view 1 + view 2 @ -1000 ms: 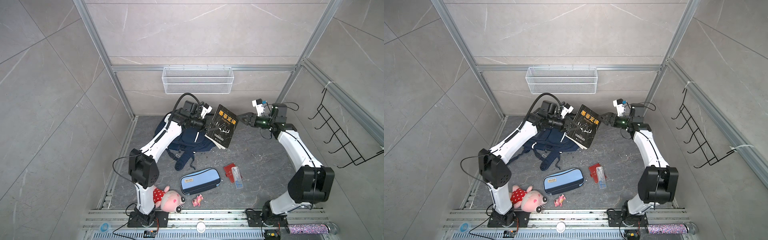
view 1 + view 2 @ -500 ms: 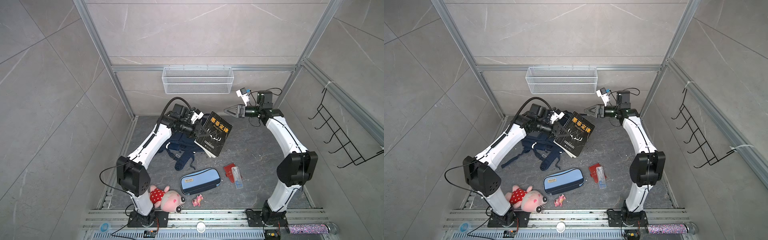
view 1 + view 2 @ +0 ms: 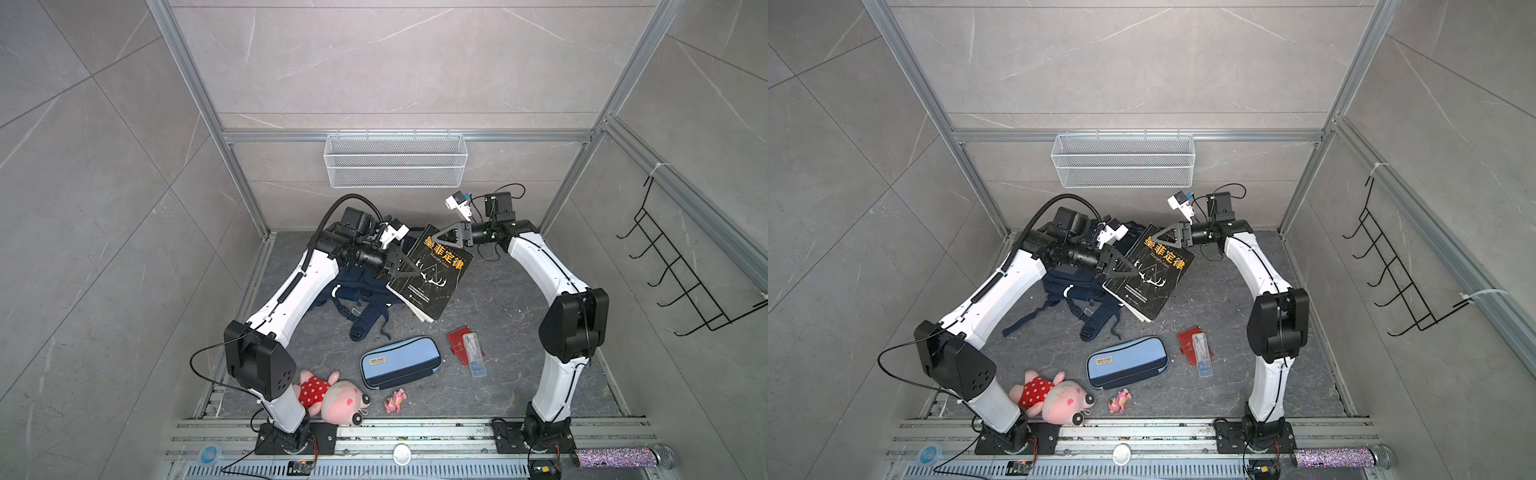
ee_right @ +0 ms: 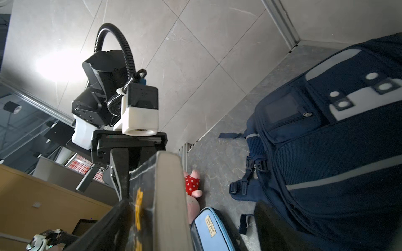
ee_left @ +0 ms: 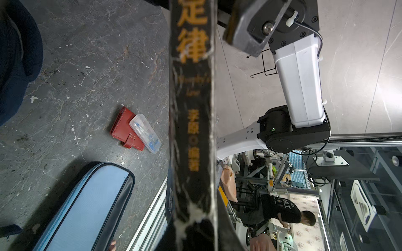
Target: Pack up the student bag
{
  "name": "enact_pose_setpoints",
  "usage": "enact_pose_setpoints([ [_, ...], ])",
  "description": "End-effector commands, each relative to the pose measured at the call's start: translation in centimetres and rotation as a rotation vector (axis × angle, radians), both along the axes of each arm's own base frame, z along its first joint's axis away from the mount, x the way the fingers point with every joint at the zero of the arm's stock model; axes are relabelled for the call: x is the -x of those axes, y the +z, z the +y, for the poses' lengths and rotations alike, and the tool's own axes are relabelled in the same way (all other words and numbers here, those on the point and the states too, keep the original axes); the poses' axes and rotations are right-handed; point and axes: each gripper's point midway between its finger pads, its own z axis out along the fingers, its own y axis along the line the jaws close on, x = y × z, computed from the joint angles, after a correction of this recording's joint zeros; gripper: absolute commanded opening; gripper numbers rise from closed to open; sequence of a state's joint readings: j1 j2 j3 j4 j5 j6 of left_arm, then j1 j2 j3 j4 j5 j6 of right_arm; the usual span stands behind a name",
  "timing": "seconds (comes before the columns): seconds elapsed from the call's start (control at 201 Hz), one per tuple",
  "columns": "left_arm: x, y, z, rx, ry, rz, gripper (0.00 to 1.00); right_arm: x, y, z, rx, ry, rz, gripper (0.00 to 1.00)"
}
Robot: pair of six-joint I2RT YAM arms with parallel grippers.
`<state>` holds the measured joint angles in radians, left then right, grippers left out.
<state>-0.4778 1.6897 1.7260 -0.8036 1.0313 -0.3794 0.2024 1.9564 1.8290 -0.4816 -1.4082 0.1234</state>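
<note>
At the back of the surface (image 3: pixel 498 311), over the bag (image 3: pixel 357 291), the left end effector (image 3: pixel 409 269) is clamped on the book (image 3: pixel 432 274) by its spine side and holds it tilted; the right end effector (image 3: pixel 440 240) stands wide open astride the book's upper corner and grips nothing. The bag lies under the left arm, partly beneath the book, its front pockets facing the right wrist camera (image 4: pixel 337 152); we cannot tell whether its main compartment is unzipped.

We judge the step to be a second hold on the book; to do it well, we push the right jaws further past the corner so they bite on the cover and not on loose pages; we close them squarely across the book's thickness; we let the left go only once that grip is firm, since a hold at one corner could let the book swing.
</note>
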Motion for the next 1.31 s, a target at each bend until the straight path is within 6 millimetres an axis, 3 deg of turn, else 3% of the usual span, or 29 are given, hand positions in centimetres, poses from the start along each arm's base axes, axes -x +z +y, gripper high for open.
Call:
enact_pose_setpoints([
  [0.0, 1.7, 4.5, 0.6, 0.102, -0.054, -0.131, 0.0, 1.6, 0.1, 0.6, -0.029, 0.058, 0.029, 0.88],
  [0.149, 1.3, 4.2, 0.9, 0.107, -0.035, -0.134, 0.0, 2.7, 0.2, 0.6, -0.036, 0.069, 0.046, 0.8],
  [0.373, 0.6, 4.0, 0.9, 0.11, -0.037, -0.132, 0.0, 4.0, 0.3, 0.0, -0.027, 0.052, 0.037, 0.36],
  [0.583, -1.7, 1.6, 1.9, 0.012, 0.064, -0.142, 0.0, 2.7, 1.1, -1.8, -0.011, -0.016, 0.015, 0.0],
  [0.782, -4.7, 0.2, 2.4, -0.036, 0.18, -0.182, 0.05, 1.6, 2.3, -3.8, 0.022, -0.116, -0.022, 0.0],
  [0.916, -5.0, 0.9, 2.0, 0.036, 0.159, -0.198, 0.0, 1.9, 3.2, -4.3, 0.008, -0.128, -0.019, 0.0],
  [1.205, -2.0, 3.5, 1.4, 0.177, -0.018, -0.206, 0.0, 3.7, 4.4, -4.2, -0.012, -0.1, -0.018, 0.59],
  [1.305, -1.3, 3.5, 1.5, 0.194, -0.049, -0.196, 0.0, 4.3, 4.3, -4.3, -0.01, -0.105, -0.013, 0.61],
])
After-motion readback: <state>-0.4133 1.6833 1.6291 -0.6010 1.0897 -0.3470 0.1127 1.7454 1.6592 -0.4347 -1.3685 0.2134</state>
